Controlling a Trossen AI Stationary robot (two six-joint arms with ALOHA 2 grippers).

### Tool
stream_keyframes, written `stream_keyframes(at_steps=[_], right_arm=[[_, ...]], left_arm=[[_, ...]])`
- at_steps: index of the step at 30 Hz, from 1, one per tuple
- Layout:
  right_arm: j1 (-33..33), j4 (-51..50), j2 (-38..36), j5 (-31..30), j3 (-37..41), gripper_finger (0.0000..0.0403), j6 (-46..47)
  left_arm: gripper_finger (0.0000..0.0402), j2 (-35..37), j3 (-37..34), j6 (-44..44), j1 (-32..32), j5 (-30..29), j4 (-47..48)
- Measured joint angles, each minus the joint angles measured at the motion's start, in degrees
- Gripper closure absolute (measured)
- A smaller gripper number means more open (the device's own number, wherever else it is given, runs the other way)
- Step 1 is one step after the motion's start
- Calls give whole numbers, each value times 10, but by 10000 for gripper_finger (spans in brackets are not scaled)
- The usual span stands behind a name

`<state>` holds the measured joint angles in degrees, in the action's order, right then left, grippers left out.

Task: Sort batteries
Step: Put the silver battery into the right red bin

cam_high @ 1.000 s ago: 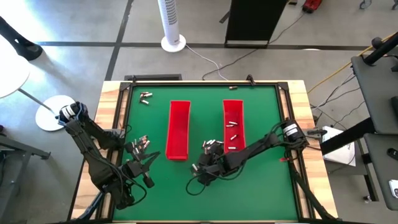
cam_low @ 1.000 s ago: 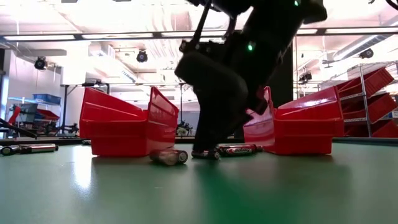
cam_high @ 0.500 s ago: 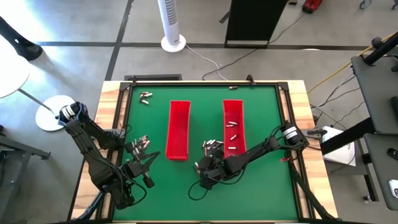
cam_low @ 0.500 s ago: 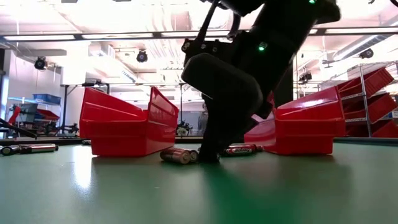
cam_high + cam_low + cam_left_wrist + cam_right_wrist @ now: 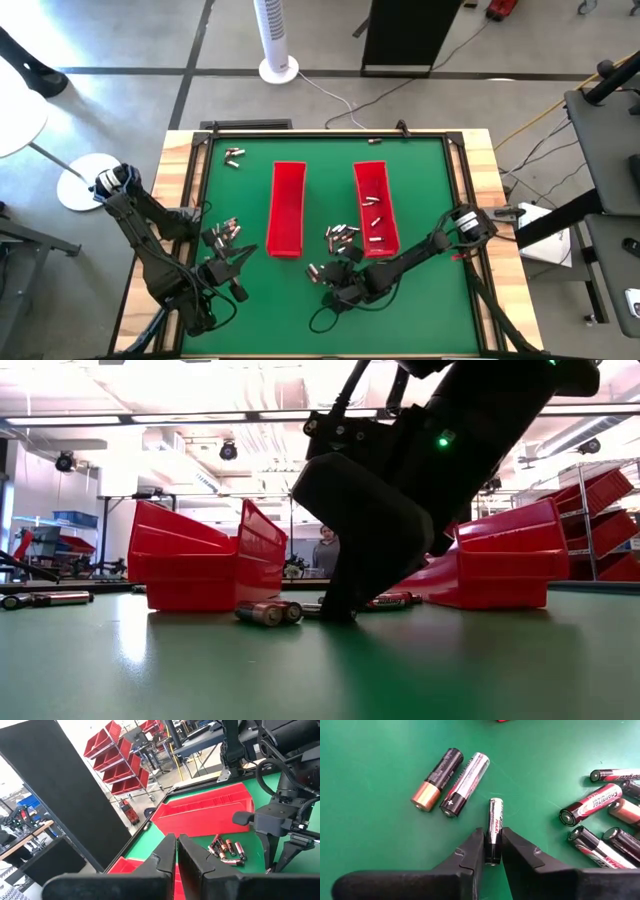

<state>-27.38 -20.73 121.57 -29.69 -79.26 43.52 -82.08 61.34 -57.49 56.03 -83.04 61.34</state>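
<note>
Right wrist view: right gripper (image 5: 493,851), moved nearer table's front edge, now clamps one AAA battery (image 5: 494,830); right red tray (image 5: 376,208) shoved askew. Left gripper (image 5: 177,851) clenched, empty.

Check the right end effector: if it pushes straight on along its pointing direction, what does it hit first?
Probably nothing soon. The right end effector is clamped on a slim silver-and-black cylindrical battery; beyond its tip is bare green table mat. The copper-and-black battery and silver battery lie just off that line.
</note>
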Motion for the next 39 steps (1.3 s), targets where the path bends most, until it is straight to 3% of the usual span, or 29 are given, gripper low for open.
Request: stream_keyframes(at_steps=[18,39], right_arm=[[12,-3,-9,48,-6,379,-43],[10,-191,-50,211,-45,382,-76]], left_arm=[[402,0,0,0,0,-4,-1],[402,0,0,1,0,-4,-5]])
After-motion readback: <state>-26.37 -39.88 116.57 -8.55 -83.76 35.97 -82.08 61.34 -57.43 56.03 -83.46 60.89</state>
